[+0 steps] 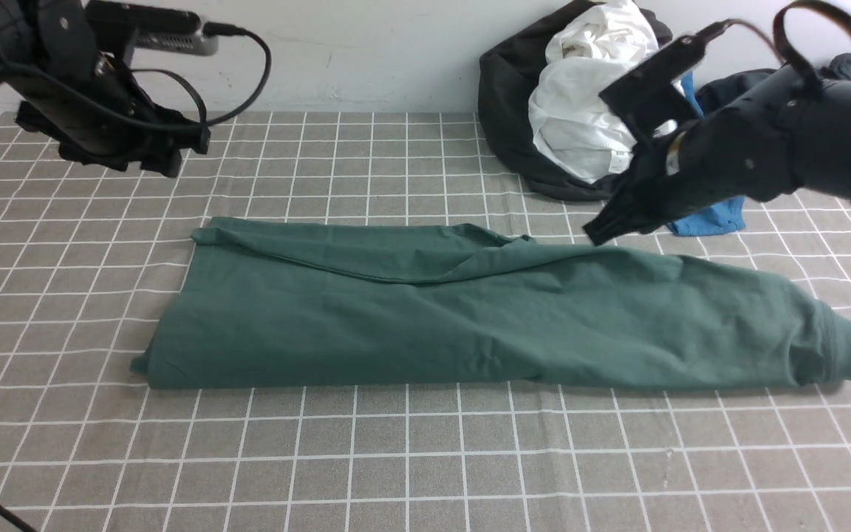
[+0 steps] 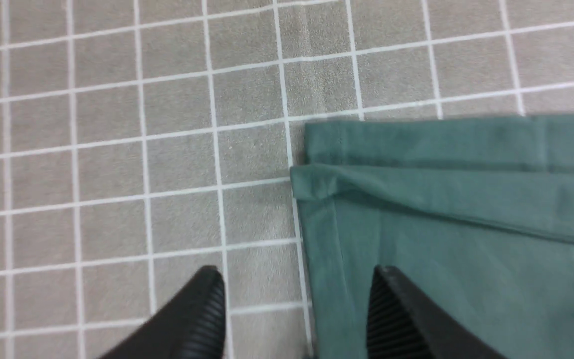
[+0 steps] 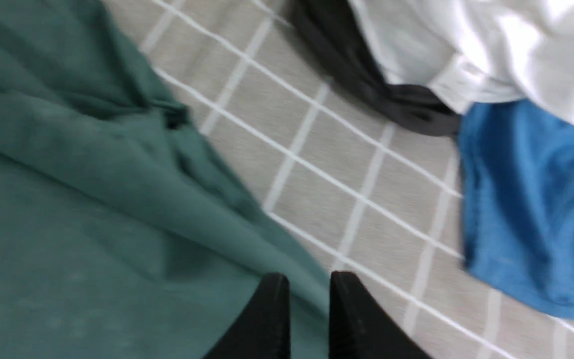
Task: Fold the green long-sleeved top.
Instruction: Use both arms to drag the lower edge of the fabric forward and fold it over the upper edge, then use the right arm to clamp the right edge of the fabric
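The green long-sleeved top [image 1: 470, 318] lies on the table as a long flat band running left to right, with a loose crease along its far edge. My left gripper [image 1: 168, 151] hangs open, high above the table, beyond the band's far left corner. In the left wrist view its fingers [image 2: 202, 309] straddle the left edge of the top [image 2: 466, 249], nothing between them. My right gripper [image 1: 603, 230] hovers well above the far edge at the right. In the right wrist view the right gripper [image 3: 308, 276] shows a narrow empty gap above the top [image 3: 68, 199].
A heap of clothes sits at the back right: a dark grey garment [image 1: 507, 96], a white one [image 1: 588, 96] and a bright blue shirt [image 1: 713, 218], close behind my right gripper. The grey checked tablecloth [image 1: 396, 458] covers the table up to the back wall.
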Available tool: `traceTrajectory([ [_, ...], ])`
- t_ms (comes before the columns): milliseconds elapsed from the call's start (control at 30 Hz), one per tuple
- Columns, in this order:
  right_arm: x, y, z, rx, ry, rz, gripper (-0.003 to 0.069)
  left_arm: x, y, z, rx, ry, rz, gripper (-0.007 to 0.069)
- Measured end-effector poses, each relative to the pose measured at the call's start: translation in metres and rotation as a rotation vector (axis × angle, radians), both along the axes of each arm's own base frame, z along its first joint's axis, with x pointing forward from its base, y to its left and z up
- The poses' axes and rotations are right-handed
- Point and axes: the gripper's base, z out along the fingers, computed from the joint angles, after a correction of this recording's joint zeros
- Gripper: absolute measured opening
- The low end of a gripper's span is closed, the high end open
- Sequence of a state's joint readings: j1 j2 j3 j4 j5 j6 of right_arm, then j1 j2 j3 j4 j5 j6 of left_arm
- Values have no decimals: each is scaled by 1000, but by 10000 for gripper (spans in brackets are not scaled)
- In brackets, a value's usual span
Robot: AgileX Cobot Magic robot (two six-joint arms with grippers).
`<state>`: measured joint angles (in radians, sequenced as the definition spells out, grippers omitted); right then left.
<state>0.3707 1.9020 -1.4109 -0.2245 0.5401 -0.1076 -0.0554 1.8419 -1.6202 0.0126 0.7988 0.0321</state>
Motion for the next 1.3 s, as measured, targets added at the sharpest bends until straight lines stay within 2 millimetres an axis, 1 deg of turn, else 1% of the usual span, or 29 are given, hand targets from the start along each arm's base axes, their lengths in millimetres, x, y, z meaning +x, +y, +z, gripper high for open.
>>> traceTrajectory([
  [33, -1, 8, -5, 23, 13, 25, 48, -9, -2, 9, -3, -10, -16, 298],
  [67, -1, 21, -19, 41, 37, 73, 22, -19, -7, 16, -17, -19, -35, 269],
  [100, -1, 29, -29, 45, 52, 110, 6, -33, -12, 27, -32, -42, -61, 233],
  [200, -2, 55, -63, 31, 97, 254, -11, -79, -25, 64, -87, -183, -134, 120],
  [233, 0, 61, -70, 31, 108, 293, -12, -95, -27, 74, -101, -235, -152, 83],
  [267, 1, 67, -78, 36, 123, 325, -13, -112, -27, 79, -108, -276, -164, 50],
  [333, 10, 76, -82, 57, 128, 370, -13, -141, -24, 93, -113, -364, -169, 13],
  [400, 22, 84, -88, 84, 132, 398, -13, -163, -19, 92, -107, -401, -164, -1],
  [467, 41, 88, -96, 112, 112, 389, -13, -185, -14, 77, -88, -390, -157, -8],
  [500, 48, 89, -96, 127, 94, 375, -13, -193, -12, 74, -81, -395, -157, -8],
  [567, 67, 88, -99, 157, 50, 329, -14, -205, -10, 63, -73, -376, -155, -8],
  [600, 70, 87, -102, 167, 50, 312, -14, -206, -9, 62, -72, -373, -155, -8],
  [633, 85, 82, -103, 214, 17, 240, -14, -213, -9, 54, -70, -356, -156, -8],
  [667, 97, 78, -102, 260, -4, 181, -14, -216, -8, 48, -70, -338, -156, -8],
  [733, 113, 69, -101, 343, -9, 79, -14, -220, -8, 38, -69, -286, -160, -8],
  [800, 123, 60, -94, 368, -15, 44, -14, -222, -8, 31, -68, -249, -163, -8],
  [867, 130, 52, -76, 375, -17, 43, -13, -223, -8, 25, -64, -203, -168, -8],
  [900, 130, 51, -74, 375, -18, 43, -12, -224, -8, 25, -64, -200, -168, -8],
  [933, 131, 49, -61, 370, -7, 59, -11, -224, -9, 23, -63, -182, -170, -8],
  [967, 130, 48, -54, 363, 6, 70, -10, -224, -9, 22, -61, -166, -172, -8],
  [1033, 123, 43, -30, 336, 54, 102, -10, -225, -8, 19, -50, -134, -178, -8],
  [1067, 116, 37, -16, 298, 102, 127, -10, -227, -8, 18, -40, -108, -183, -8],
  [1100, 111, 34, -5, 270, 129, 142, -8, -230, -7, 16, -29, -83, -187, -8],
  [1133, 105, 25, 10, 233, 142, 149, -6, -232, -6, 15, -18, -57, -192, -8],
  [1200, 93, 7, 34, 158, 193, 148, -3, -237, -5, 14, 0, -26, -198, -8],
  [1233, 87, -10, 54, 122, 191, 128, -2, -240, -4, 15, 8, -20, -199, -8],
  [1267, 85, -13, 56, 109, 201, 119, -1, -241, -4, 16, 9, -23, -198, -8],
  [1300, 78, -46, 89, 103, 158, 21, 1, -245, -3, 20, 13, -46, -197, -8],
])
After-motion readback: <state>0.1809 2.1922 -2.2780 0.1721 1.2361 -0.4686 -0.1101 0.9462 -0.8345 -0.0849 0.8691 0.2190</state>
